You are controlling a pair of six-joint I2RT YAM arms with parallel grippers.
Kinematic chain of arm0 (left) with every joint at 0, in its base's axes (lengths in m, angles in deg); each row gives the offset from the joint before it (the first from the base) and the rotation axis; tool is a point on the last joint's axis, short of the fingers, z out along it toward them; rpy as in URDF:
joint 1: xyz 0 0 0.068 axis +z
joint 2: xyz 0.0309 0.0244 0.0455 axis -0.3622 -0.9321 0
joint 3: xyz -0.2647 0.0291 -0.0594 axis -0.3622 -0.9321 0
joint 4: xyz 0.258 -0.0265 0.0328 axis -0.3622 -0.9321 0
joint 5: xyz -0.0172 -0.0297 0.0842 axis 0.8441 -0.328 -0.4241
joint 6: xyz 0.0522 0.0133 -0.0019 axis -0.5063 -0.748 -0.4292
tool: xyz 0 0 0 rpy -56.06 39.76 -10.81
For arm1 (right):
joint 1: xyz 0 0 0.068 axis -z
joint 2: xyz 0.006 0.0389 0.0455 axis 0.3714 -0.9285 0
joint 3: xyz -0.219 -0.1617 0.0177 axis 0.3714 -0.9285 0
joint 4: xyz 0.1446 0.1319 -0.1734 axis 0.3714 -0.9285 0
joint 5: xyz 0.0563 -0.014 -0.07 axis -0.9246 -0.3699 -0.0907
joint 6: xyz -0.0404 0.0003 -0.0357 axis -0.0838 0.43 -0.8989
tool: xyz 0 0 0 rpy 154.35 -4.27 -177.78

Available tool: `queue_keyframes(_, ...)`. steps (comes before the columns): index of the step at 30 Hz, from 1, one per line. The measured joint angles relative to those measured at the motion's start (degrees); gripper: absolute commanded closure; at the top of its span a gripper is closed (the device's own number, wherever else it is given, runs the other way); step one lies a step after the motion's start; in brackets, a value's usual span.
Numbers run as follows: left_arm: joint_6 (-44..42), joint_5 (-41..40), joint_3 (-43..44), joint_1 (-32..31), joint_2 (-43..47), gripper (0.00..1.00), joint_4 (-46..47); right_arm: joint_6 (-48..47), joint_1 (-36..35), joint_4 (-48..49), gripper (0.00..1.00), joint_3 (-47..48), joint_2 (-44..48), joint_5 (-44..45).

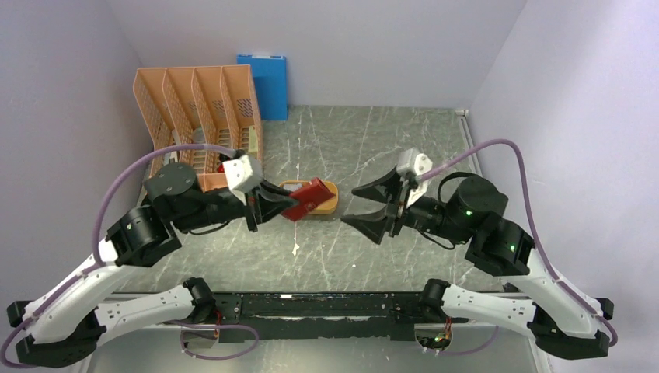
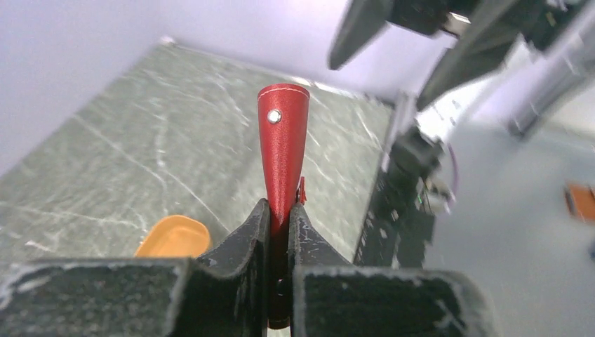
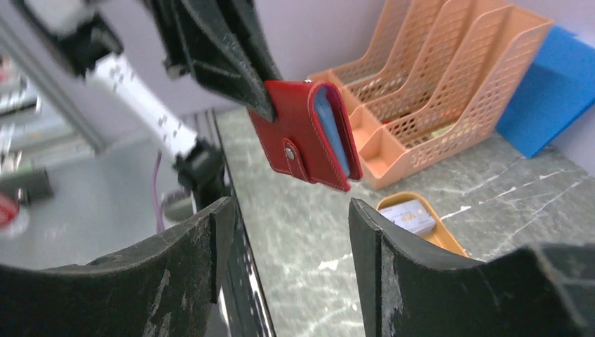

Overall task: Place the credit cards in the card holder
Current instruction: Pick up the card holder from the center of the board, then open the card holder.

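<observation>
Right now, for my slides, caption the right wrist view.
Left gripper holds the red card holder aloft before the open right gripper.

We are looking at soft, even, slightly cool light that is throwing only faint shadows on the table [image 1: 373,148]. In the wrist views the near fingers [image 3: 175,281] are showing fairly sharply, and the far background is washing out, unfocused.

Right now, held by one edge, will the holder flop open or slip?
Probably stiff: the holder juts from the left hand without sagging. Its snap tab looks fastened, so it likely stays closed. Its grained surface probably resists slipping.
</observation>
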Motion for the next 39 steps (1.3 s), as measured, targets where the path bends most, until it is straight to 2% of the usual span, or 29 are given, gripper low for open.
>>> queue_keyframes(5,10.49,-15.69,-8.79,0.00,6.05,0.95,12.98,9.90,-0.02,11.56,0.37,-4.04,0.85,9.60)
queue_keyframes(8,16.61,-23.58,-11.47,0.00,5.70,0.95,19.04,15.72,-0.02,18.01,0.39,-6.14,-1.49,15.37)
queue_keyframes(12,22.99,-30.93,-11.82,0.00,2.19,0.95,22.56,22.25,-0.02,21.64,0.42,-5.18,-7.85,21.57)
queue_keyframes(17,29.53,-38.69,-11.56,-0.04,-3.13,0.95,22.12,29.24,-0.02,20.37,0.42,-1.07,-17.38,27.47)
queue_keyframes(26,34.53,-46.97,-7.85,-0.04,-5.31,0.95,18.16,33.29,-0.04,13.35,0.45,7.69,-23.78,34.80)
queue_keyframes(39,35.21,-49.03,-7.30,-0.09,-5.42,0.95,17.57,32.61,-0.04,10.03,0.46,11.37,-30.23,35.39)
